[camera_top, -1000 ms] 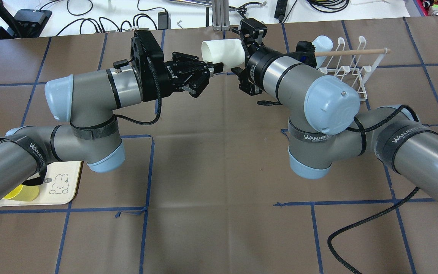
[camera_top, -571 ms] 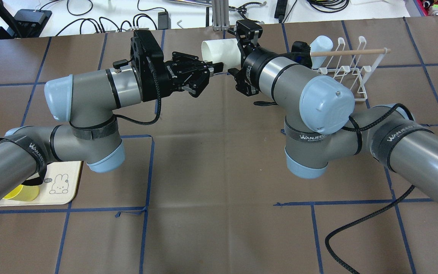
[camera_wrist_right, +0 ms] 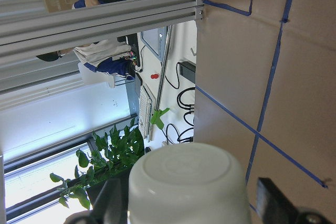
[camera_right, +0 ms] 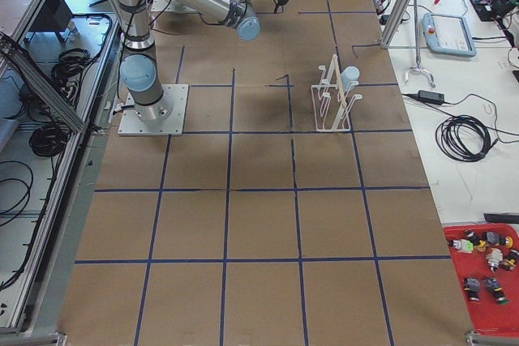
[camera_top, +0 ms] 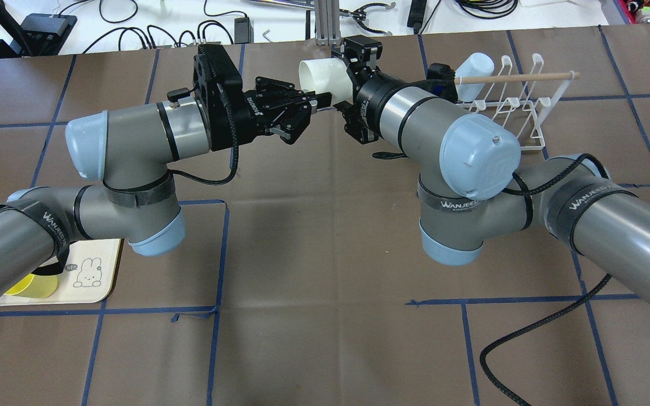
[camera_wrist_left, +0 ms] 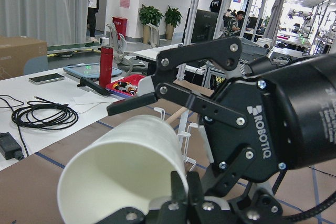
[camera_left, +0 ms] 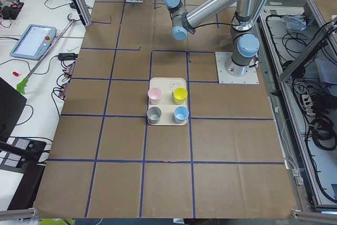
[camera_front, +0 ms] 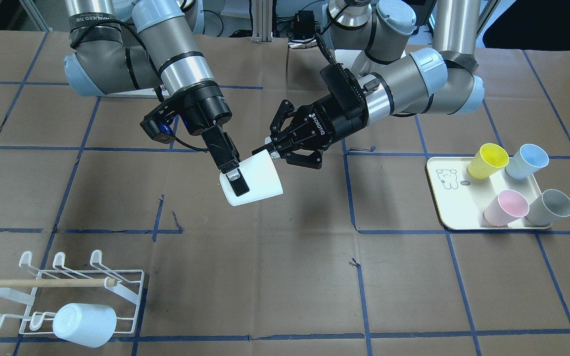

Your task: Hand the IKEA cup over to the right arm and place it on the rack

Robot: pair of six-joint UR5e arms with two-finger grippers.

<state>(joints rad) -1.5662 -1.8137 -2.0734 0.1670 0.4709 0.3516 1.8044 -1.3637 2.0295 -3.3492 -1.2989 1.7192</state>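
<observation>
The white IKEA cup (camera_front: 258, 178) hangs on its side above the table's middle, also visible from overhead (camera_top: 322, 74). My left gripper (camera_front: 268, 150) is shut on the cup's rim, at its open end. My right gripper (camera_front: 239, 184) stands open at the cup's closed end, one finger (camera_front: 237, 182) lying along the outer wall. In the right wrist view the cup's base (camera_wrist_right: 189, 187) fills the space between the two fingers, with a small gap on one side. The white wire rack (camera_front: 117, 282) with its wooden dowel stands apart, beside the right arm.
A pale cup (camera_front: 84, 324) hangs upside down on the rack (camera_top: 519, 104). The cream tray (camera_front: 438, 198) on the left arm's side holds yellow, blue, pink and grey cups. A black cable (camera_top: 528, 332) trails from the right arm over the table.
The right arm has swung toward the cup, bringing its open fingers over the closed end. The left arm and the cup have held still.
</observation>
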